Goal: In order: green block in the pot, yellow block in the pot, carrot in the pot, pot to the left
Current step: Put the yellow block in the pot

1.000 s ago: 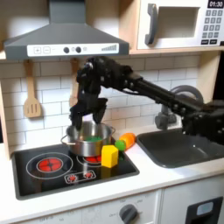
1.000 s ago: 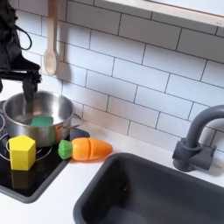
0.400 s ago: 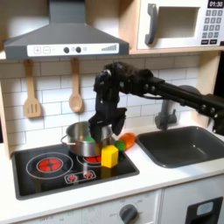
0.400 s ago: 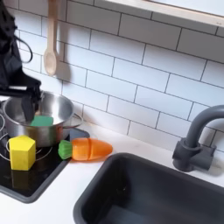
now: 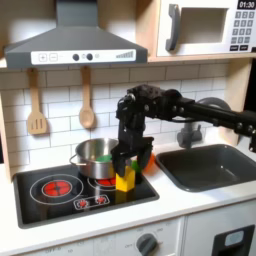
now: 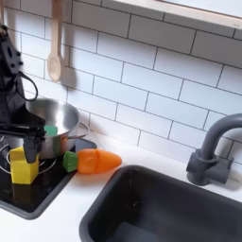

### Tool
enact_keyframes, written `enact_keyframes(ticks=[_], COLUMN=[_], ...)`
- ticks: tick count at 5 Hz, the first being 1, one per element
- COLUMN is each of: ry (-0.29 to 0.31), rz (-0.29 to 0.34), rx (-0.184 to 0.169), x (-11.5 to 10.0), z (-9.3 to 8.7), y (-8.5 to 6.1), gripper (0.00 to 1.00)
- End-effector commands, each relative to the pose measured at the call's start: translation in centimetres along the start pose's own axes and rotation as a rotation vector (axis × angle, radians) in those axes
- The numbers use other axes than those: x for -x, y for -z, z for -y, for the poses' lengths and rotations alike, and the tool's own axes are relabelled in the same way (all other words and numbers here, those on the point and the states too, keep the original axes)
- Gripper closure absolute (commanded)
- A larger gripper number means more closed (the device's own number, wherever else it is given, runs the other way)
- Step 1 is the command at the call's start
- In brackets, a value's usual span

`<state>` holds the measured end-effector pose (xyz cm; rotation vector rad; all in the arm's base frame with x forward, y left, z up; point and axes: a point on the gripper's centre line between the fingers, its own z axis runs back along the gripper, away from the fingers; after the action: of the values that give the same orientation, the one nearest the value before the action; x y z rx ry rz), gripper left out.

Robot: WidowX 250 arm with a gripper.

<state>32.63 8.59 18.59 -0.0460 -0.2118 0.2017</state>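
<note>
While the arm reached over the toy stove, the scene stood as follows.

Gripper: the gripper (image 5: pixel 125 167) hung low over the yellow block in the first exterior view; in the second exterior view the gripper (image 6: pixel 25 144) sat at the second exterior view's left edge, in front of the pot's near wall.
Fingers: spread apart, one dark finger (image 6: pixel 34 149) down beside the yellow block; they looked to straddle the block's top, though whether they touched it could not be told.
Yellow block: the yellow block (image 5: pixel 125 181) stood on the hob just in front of the pot; in the second exterior view the yellow block (image 6: pixel 23 169) was partly covered by the gripper.
Green block: the green block (image 6: pixel 50 129) lay inside the pot, seen over the rim in the second exterior view; in the first exterior view a green patch (image 5: pixel 106 158) showed inside the pot.
Carrot: the carrot (image 6: pixel 92 161) lay on its side at the hob's edge, leafy green end toward the yellow block, just beside the pot; the arm hid most of it in the first exterior view.
Pot: the pot (image 5: pixel 92 159) sat on the back burner, upright; its steel wall (image 6: pixel 55 143) showed in the second exterior view.
Hob: the black hob (image 5: pixel 60 188) carried a red ring burner on the first exterior view's left.
Sink: the dark sink (image 6: pixel 161 208) and grey faucet (image 6: pixel 213 151) stood to the second exterior view's right, well apart from the pot.
Wall: wooden spoons (image 5: pixel 87 108) hung on white tiles.
</note>
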Motion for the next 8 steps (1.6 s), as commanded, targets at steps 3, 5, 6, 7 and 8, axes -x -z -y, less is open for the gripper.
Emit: enact_keyframes(ticks=[3,5,6,7,8], ry=[-0.024,-0.014,-0.018,-0.029,-0.036], rz=[-0.059,-0.061,-0.062,-0.056,-0.040], rx=[-0.032,-0.022,-0.027,-0.022,-0.011], x=[-0.6,-0.8,-0.8,-0.7,-0.9], z=[-0.7,-0.4,-0.9,-1.4,-1.3], y=[3.3,4.2,4.9,4.9,4.3], gripper=[0.00,0.00,0.00,0.00,1.00])
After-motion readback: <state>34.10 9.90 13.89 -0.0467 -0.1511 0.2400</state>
